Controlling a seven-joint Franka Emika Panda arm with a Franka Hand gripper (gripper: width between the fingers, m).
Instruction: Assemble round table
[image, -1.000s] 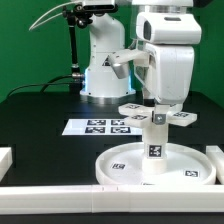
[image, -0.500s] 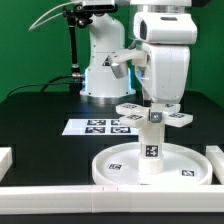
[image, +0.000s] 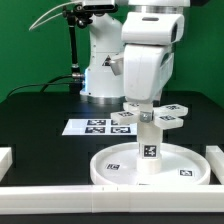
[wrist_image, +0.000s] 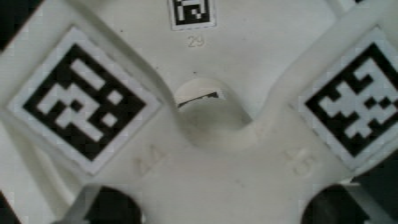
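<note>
Round disc (image: 150, 166) lies flat at the table's (image: 40, 110) front edge, leg (image: 148, 140) upright on its central hub. Cross-shaped foot (image: 150, 115) sits atop the leg. Gripper (image: 141, 105) directly above, jaws narrowed on the foot; wrist view shows the foot's (wrist_image: 196, 110) tagged arms close up. Marker board (image: 95, 126) behind the disc.

Arm (image: 148, 60) upright, jaws pointing down
</note>
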